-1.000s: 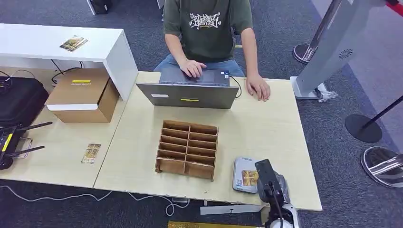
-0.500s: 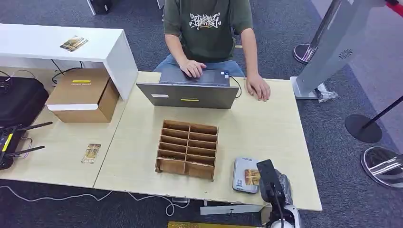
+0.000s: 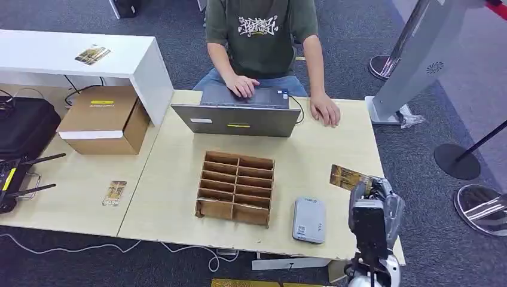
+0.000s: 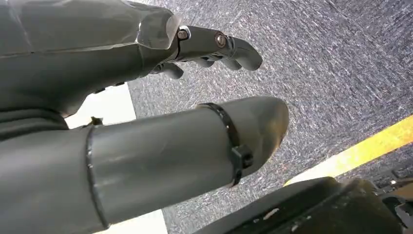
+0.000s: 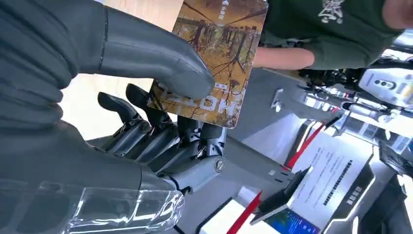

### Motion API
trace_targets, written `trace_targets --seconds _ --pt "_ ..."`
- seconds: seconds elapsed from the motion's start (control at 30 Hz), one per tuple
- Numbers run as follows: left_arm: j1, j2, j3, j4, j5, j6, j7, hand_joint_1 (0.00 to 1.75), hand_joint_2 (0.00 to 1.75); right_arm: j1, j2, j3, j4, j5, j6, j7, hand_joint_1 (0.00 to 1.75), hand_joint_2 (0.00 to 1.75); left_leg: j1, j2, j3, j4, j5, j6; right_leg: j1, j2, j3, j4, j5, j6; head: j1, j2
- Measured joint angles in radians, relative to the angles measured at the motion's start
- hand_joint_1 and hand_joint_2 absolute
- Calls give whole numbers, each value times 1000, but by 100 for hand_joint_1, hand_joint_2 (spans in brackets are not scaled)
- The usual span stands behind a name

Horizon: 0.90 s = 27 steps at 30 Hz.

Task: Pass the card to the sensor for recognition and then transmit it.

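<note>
The right hand (image 3: 372,200) is raised above the table's (image 3: 335,155) right edge, the forearm rising from below in the head view. The card (image 3: 347,177) is pinched between the thumb and the dark fingers (image 5: 160,139), held off the surface and pointing towards the wooden organizer (image 3: 236,188); in the right wrist view the card (image 5: 214,58) is seen with its printed face under the thumb.

The left hand (image 4: 146,97) is seen hanging over grey carpet, its fingers (image 4: 219,46) loosely curled apart from the thumb with nothing between them.

The grey sensor (image 3: 309,219) lies flat near the table's front edge, just left of the right hand. A laptop (image 3: 236,119) stands at the far side, worked by a seated person (image 3: 263,36). A cardboard box (image 3: 104,119) and a second card (image 3: 114,192) are seen on the adjoining left table.
</note>
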Motion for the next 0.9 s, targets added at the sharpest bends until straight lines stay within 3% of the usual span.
trace_targets --seconds 0.23,0.33,0.43,0.5,0.9 --pt "0 0 0 0 0 -5 0 0 0 -40 -13 34 0 47 -85 -55 175 175 0 0 0 0 0 0 0 0 0 0 0 0 0 0" --pt "-1 0 0 0 -3 -5 0 0 0 -74 -22 56 10 235 -180 -71 175 175 0 0 0 0 0 0 0 1 0 0 0 0 0 0" --pt "-6 -2 0 0 -12 -10 -3 0 0 -156 -33 90 58 512 -238 -32 175 175 0 1 0 0 0 0 0 2 0 0 1 0 0 0" --pt "-13 -3 0 0 -15 -17 -4 0 0 -218 -40 115 105 619 -243 2 175 175 0 1 1 0 1 0 0 1 0 0 1 0 0 0" --pt "-39 2 -2 0 -49 -70 -24 0 0 -540 -75 210 393 837 -247 137 175 175 0 1 0 0 2 0 0 2 0 1 2 0 0 0"
